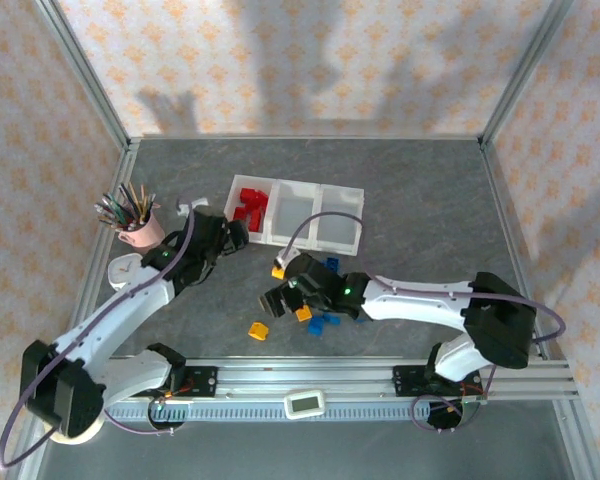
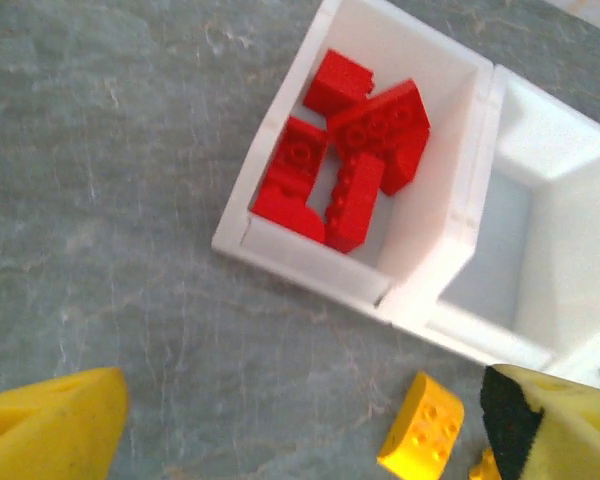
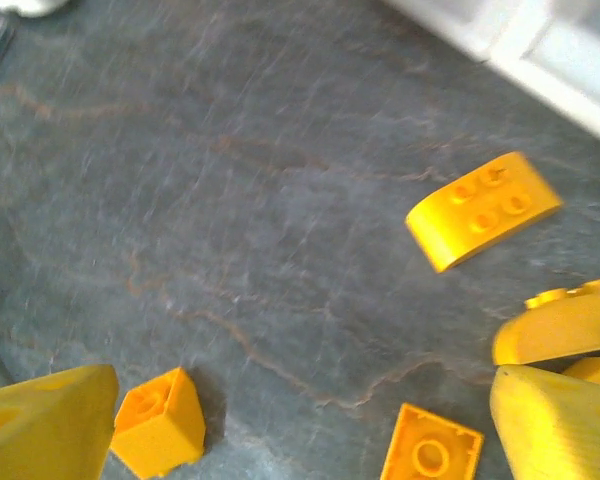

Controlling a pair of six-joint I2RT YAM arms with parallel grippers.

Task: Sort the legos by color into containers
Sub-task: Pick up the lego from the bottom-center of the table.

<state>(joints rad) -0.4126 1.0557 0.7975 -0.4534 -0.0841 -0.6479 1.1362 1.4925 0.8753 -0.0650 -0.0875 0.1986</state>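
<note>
A grey, stone-patterned bench (image 1: 420,200) sits inside walls (image 1: 310,60) papered in an orange floral print. From the bench's middle in the top view, the white tray (image 1: 340,190) lies toward 12 o'clock, its three compartments set in a row from 9 to 3 o'clock. The left compartment (image 2: 450,200) holds a heap of red bricks (image 2: 355,180), piled against one another. A pink cup (image 1: 140,232) of pencils stands well apart from the tray, toward 9 o'clock.

The left claw (image 2: 300,440) hangs just beside the tray's left compartment, on its 7 o'clock side. Its two yellow fingers (image 2: 50,425) stand wide apart above the bench, gripping nothing. One yellow brick (image 2: 420,425) lies on the bench near the finger at 3 o'clock in the wrist view, close to the tray's outer wall.

The right claw (image 3: 300,430) is low over the loose pile, toward 6 o'clock from the tray. Its fingers (image 3: 560,425) are likewise spread wide and hold nothing. Below it, several yellow bricks (image 3: 485,208) lie scattered and apart on the bench, one of them stud-side down just beside the 9 o'clock finger. In the top view, blue bricks (image 1: 325,322) rest by the right arm's wrist, toward 3 o'clock from the claw. Another yellow piece lies alone toward 7 o'clock from it.
</note>
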